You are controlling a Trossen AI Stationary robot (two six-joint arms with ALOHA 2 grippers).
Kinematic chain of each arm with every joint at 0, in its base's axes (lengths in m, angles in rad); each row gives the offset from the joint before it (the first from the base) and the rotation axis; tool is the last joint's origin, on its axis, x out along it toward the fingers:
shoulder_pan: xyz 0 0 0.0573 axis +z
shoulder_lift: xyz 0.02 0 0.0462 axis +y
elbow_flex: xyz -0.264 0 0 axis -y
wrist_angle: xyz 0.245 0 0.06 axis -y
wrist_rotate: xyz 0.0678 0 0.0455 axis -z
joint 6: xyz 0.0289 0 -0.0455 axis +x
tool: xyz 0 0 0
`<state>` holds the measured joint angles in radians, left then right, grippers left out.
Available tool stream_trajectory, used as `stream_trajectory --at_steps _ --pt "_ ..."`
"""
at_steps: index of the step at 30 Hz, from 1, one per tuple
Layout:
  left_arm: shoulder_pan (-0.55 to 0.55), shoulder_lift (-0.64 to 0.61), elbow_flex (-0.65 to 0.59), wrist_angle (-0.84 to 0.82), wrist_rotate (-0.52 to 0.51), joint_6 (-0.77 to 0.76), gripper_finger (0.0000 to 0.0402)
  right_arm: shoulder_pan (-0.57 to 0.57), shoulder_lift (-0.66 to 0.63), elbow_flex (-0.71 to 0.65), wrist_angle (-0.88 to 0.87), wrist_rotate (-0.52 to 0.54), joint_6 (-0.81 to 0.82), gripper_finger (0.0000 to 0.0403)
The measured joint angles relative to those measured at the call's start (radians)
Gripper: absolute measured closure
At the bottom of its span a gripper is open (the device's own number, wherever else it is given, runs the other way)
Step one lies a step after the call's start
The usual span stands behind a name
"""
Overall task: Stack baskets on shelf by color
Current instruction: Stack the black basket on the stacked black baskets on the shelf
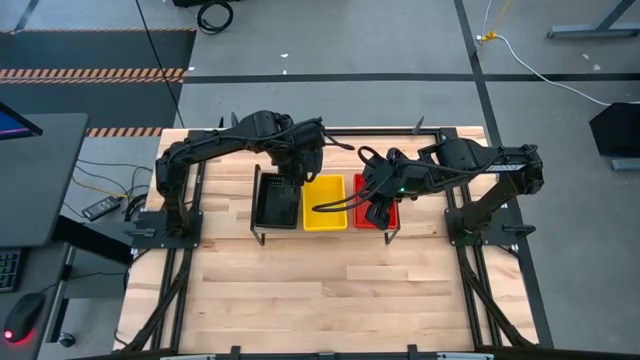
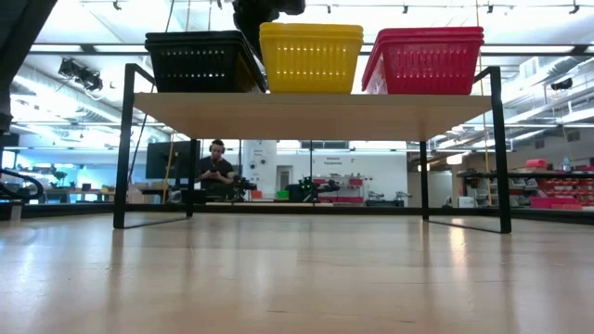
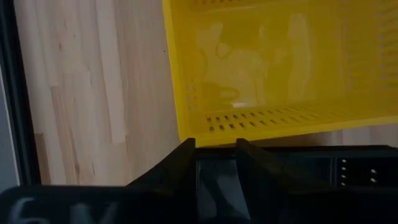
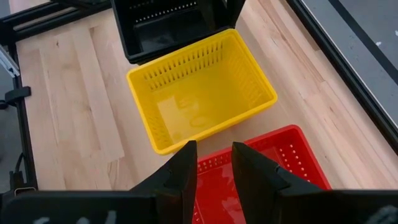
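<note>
Our left gripper (image 1: pixel 291 183) hangs empty over the black basket, right gripper (image 1: pixel 379 207) over the red basket, frame centre; careless grasps may skew either stack.

Three stacks of slotted plastic baskets stand upright in a row on the shelf (image 2: pixel 306 113), a light wooden top on thin black legs: black baskets (image 2: pixel 197 61) at one end, yellow baskets (image 2: pixel 310 57) in the middle, red baskets (image 2: pixel 425 59) at the other, tilted slightly.

Black basket (image 1: pixel 274 203), yellow basket (image 1: pixel 325 203), red basket (image 4: pixel 261 174), all slotted; pale wood shelf (image 2: pixel 311 114) on black legs.
</note>
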<state>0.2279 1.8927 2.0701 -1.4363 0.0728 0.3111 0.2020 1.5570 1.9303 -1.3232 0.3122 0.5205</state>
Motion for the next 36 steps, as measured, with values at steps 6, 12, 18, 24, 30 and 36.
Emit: stream_trajectory --at_steps 6,12,18,24,30,36 --pt "-0.002 0.000 0.000 -0.047 -0.007 -0.001 0.0282 0.000 0.000 0.000 0.000 0.000 0.000 0.0298" --pt "-0.013 -0.010 0.000 -0.101 -0.005 -0.002 0.0283 0.000 0.000 0.000 0.000 0.000 0.000 0.0298" --pt "-0.024 -0.015 0.000 -0.086 0.013 -0.001 0.0283 0.000 0.000 0.000 0.000 0.000 0.000 0.0298" --pt "-0.053 -0.015 0.000 -0.085 0.019 -0.001 0.0283 0.000 0.000 0.000 0.000 0.000 0.000 0.0298" --pt "-0.076 -0.009 0.000 -0.051 0.059 -0.001 0.0283 0.000 0.000 0.000 0.000 0.001 0.000 0.0298" --pt "-0.071 -0.008 0.001 -0.028 0.056 -0.003 0.0283 0.000 0.000 0.000 0.003 0.008 0.005 0.0298"
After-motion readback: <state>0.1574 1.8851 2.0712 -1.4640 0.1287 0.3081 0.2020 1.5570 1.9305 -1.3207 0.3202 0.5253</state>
